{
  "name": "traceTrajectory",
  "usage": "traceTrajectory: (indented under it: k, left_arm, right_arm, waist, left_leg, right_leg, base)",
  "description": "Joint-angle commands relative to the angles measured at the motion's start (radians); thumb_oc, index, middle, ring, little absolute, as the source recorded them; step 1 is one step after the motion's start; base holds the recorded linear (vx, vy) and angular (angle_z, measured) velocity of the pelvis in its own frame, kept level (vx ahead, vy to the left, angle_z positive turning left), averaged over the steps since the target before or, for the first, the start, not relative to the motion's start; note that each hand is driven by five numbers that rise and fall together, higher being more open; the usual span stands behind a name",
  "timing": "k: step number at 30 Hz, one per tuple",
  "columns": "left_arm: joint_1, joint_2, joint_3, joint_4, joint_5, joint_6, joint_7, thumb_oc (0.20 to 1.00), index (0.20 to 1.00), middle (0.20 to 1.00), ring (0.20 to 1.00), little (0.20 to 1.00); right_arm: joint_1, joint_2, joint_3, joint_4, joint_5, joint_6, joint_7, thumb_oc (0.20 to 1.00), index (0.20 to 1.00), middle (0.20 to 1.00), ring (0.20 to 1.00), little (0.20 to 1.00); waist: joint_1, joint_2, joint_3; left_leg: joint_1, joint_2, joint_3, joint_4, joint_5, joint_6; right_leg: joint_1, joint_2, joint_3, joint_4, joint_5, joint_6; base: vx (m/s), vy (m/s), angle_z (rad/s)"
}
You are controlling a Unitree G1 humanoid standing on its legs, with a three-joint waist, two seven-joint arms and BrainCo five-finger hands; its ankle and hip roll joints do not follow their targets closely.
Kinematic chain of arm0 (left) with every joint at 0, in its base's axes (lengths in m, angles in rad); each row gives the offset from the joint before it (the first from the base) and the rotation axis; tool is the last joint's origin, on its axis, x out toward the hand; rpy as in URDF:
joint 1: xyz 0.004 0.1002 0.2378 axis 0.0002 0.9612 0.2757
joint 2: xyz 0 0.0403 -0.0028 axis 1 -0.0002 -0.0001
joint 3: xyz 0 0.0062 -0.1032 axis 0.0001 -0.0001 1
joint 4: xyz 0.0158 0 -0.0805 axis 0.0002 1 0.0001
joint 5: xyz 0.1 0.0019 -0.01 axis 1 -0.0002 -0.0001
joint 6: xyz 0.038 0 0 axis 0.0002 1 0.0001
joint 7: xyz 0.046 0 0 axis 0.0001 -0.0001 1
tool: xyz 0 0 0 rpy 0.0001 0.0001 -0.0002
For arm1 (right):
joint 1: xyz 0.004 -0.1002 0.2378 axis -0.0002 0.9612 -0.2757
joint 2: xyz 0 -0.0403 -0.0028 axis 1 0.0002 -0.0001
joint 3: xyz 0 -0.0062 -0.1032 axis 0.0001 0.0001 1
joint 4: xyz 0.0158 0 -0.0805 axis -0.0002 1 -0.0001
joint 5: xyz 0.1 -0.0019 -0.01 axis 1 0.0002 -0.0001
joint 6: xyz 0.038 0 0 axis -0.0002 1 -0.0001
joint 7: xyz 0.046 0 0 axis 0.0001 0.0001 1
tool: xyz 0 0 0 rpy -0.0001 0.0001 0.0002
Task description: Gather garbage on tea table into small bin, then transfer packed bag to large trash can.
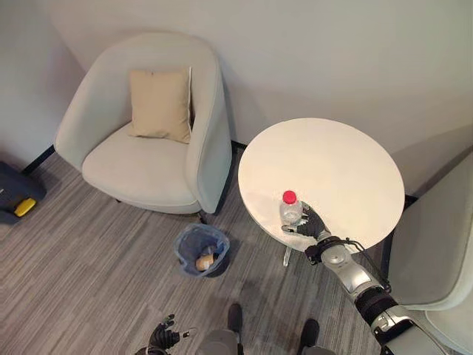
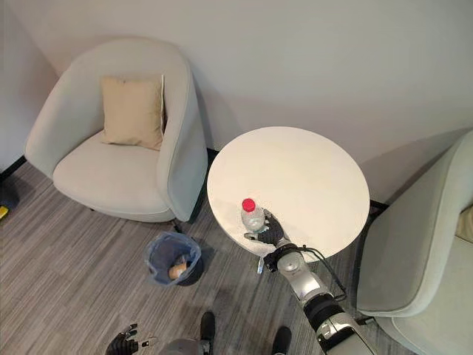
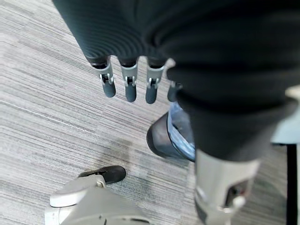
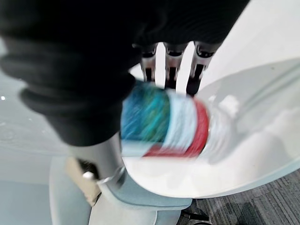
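Observation:
A clear plastic bottle with a red cap stands upright near the front edge of the round white tea table. My right hand is against its near side, fingers just starting to close round the lower part of the bottle. The right wrist view has the bottle's blue and red label lying between thumb and fingers. On the floor left of the table stands the small bin with a blue bag, some brown rubbish inside. My left hand hangs low over the floor, fingers straight and holding nothing.
A pale armchair with a beige cushion stands behind the bin, close to the table's left side. A second armchair sits right of the table. A dark object with a yellow part lies at the far left.

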Motion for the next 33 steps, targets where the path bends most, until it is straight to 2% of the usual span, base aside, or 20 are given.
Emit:
traceTrajectory:
  k: [1, 8, 13, 18, 20, 22, 24, 27, 29, 33]
  left_arm:
    - [-0.069, 0.057, -0.036, -0.007, -0.041, -0.028, 0.02, 1.0, 1.0, 1.0, 1.0, 1.0]
    - [-0.063, 0.059, -0.014, -0.007, -0.035, -0.022, 0.018, 1.0, 1.0, 1.0, 1.0, 1.0]
    - [-0.056, 0.038, 0.005, -0.005, -0.019, -0.006, 0.009, 1.0, 1.0, 1.0, 1.0, 1.0]
    - [-0.043, 0.03, 0.013, -0.017, -0.024, -0.002, -0.001, 1.0, 1.0, 1.0, 1.0, 1.0]
    - [-0.041, 0.026, 0.017, -0.019, -0.03, -0.001, -0.004, 1.0, 1.0, 1.0, 1.0, 1.0]
    - [-0.052, 0.025, 0.005, -0.024, -0.037, -0.003, -0.01, 1.0, 1.0, 1.0, 1.0, 1.0]
    - [-0.08, 0.016, -0.013, -0.012, -0.023, -0.004, -0.009, 1.0, 1.0, 1.0, 1.0, 1.0]
    - [-0.107, 0.011, -0.021, -0.025, -0.022, -0.011, 0.001, 1.0, 1.0, 1.0, 1.0, 1.0]
    - [-0.111, 0.008, -0.023, -0.026, -0.013, -0.01, 0.001, 1.0, 1.0, 1.0, 1.0, 1.0]
    - [-0.106, 0.001, -0.01, 0.007, 0.002, -0.011, 0.01, 1.0, 1.0, 1.0, 1.0, 1.0]
  right_arm:
    - [-0.054, -0.006, -0.021, -0.04, 0.088, -0.045, -0.021, 0.2, 0.2, 0.2, 0.2, 0.2]
    - [-0.013, -0.038, -0.047, -0.145, 0.104, -0.06, -0.005, 0.2, 0.2, 0.2, 0.2, 0.2]
    - [0.091, -0.072, -0.07, -0.343, 0.116, -0.084, 0.058, 0.2, 0.2, 0.2, 0.2, 0.2]
    - [0.162, -0.1, -0.07, -0.456, 0.107, -0.096, 0.108, 0.2, 0.2, 0.2, 0.2, 0.2]
    - [0.188, -0.123, -0.078, -0.494, 0.082, -0.105, 0.109, 0.2, 0.2, 0.2, 0.2, 0.2]
    - [0.202, -0.139, -0.093, -0.514, 0.088, -0.116, 0.103, 0.2, 0.2, 0.2, 0.2, 0.2]
    - [0.209, -0.156, -0.106, -0.512, 0.074, -0.118, 0.089, 0.2, 0.2, 0.2, 0.2, 0.2]
    - [0.195, -0.167, -0.122, -0.512, 0.065, -0.116, 0.071, 0.2, 0.2, 0.2, 0.2, 0.2]
    - [0.189, -0.168, -0.124, -0.509, 0.062, -0.112, 0.065, 0.2, 0.2, 0.2, 0.2, 0.2]
    - [0.183, -0.158, -0.118, -0.505, 0.046, -0.103, 0.071, 0.2, 0.2, 0.2, 0.2, 0.2]
  waist:
    - [0.023, -0.026, 0.007]
    - [0.014, -0.035, -0.008]
    - [-0.012, -0.043, -0.031]
    - [-0.026, -0.04, -0.037]
    - [-0.024, -0.037, -0.031]
    - [-0.022, -0.035, 0.0]
    - [-0.025, -0.037, 0.001]
    - [-0.043, -0.045, -0.005]
    - [-0.048, -0.045, -0.013]
    - [-0.045, -0.053, -0.013]
  left_leg:
    - [0.004, -0.005, -0.023, 0.032, -0.101, -0.029]
    - [0.017, -0.006, -0.019, 0.018, -0.103, -0.029]
    - [0.051, 0.002, -0.013, 0.024, -0.117, -0.031]
    - [0.065, 0.019, -0.022, 0.029, -0.109, -0.045]
    - [0.048, 0.031, -0.037, 0.038, -0.092, -0.058]
    - [-0.024, 0.038, -0.058, 0.084, -0.071, -0.076]
    - [-0.059, 0.036, -0.058, 0.107, -0.065, -0.082]
    - [-0.078, 0.055, 0.046, 0.123, -0.07, -0.065]
    - [-0.064, 0.067, 0.097, 0.13, -0.095, -0.068]
    - [-0.058, 0.059, 0.125, 0.164, -0.136, -0.053]
  right_leg:
    - [0.006, -0.007, 0.001, 0.064, -0.15, 0.016]
    - [0.015, -0.009, 0.002, 0.056, -0.146, 0.02]
    - [0.043, -0.005, 0.015, 0.069, -0.166, 0.016]
    - [0.065, 0.013, 0.008, 0.078, -0.19, 0.001]
    - [0.069, 0.026, -0.01, 0.071, -0.201, -0.01]
    - [0.058, 0.027, -0.05, 0.073, -0.208, -0.022]
    - [0.07, 0.023, -0.108, 0.066, -0.213, -0.025]
    - [0.065, 0.003, -0.164, 0.06, -0.201, -0.016]
    - [0.08, -0.001, -0.174, 0.057, -0.215, -0.009]
    - [0.098, -0.029, -0.18, 0.07, -0.211, 0.011]
  base:
    - [-0.02, 0.025, 0.15]
    - [0.0, 0.006, 0.07]
    - [0.0, -0.034, -0.01]
    - [-0.03, -0.09, -0.02]
    - [-0.15, -0.131, 0.1]
    - [-0.19, -0.081, 0.47]
    - [-0.08, -0.03, 0.71]
    - [-0.01, 0.042, 0.93]
    - [0.12, 0.105, 0.99]
    - [0.13, 0.2, 0.35]
